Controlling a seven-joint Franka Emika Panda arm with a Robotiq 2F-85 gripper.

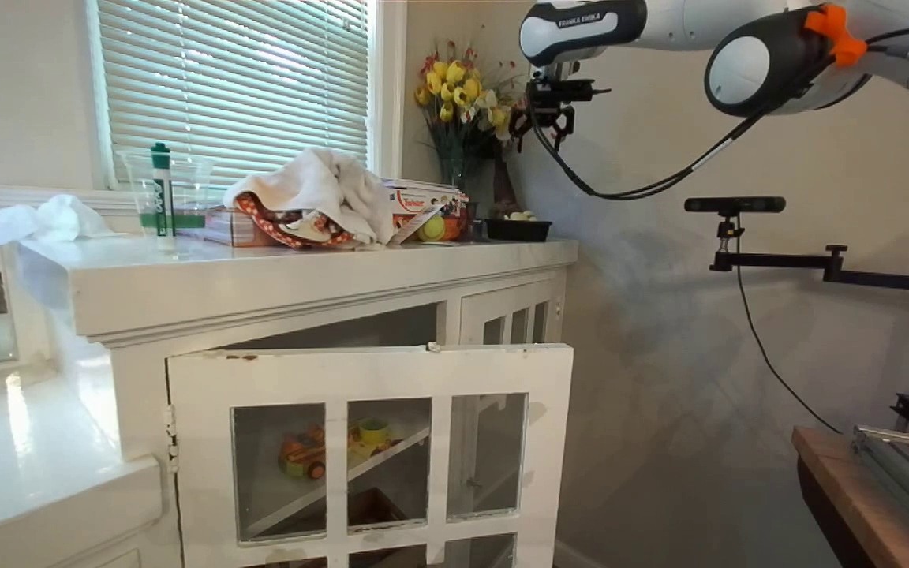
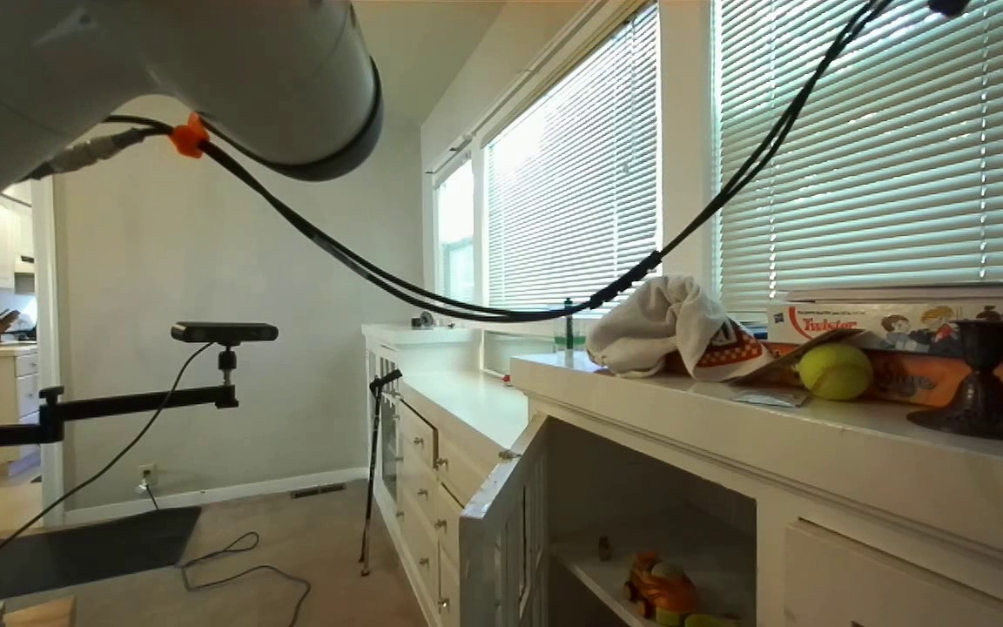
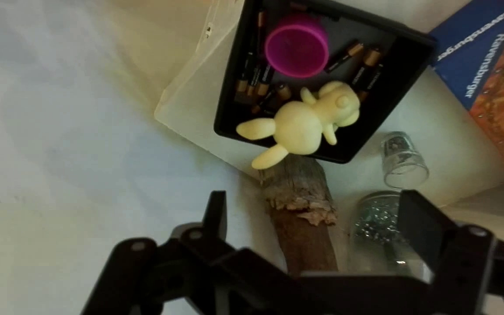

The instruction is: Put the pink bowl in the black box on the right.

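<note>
The pink bowl (image 3: 296, 50) sits inside the black box (image 3: 409, 59) in the wrist view, among several batteries. A pale yellow figure (image 3: 299, 127) lies in the same box, its legs over the rim. The black box (image 1: 518, 230) also shows in an exterior view at the end of the white counter, where the bowl is hidden. My gripper (image 3: 312, 197) is open, with nothing between its fingers. In an exterior view the gripper (image 1: 541, 136) hangs well above the counter near the box. The pink bowl does not show in either exterior view.
A piece of wood (image 3: 300, 210), a glass jar (image 3: 376, 227) and a small glass (image 3: 403, 162) stand beside the box. Flowers (image 1: 454, 91), a Twister box (image 1: 423, 197), a cloth (image 1: 328, 185) and a marker (image 1: 162, 193) are on the counter. A cabinet door (image 1: 372, 375) stands open below.
</note>
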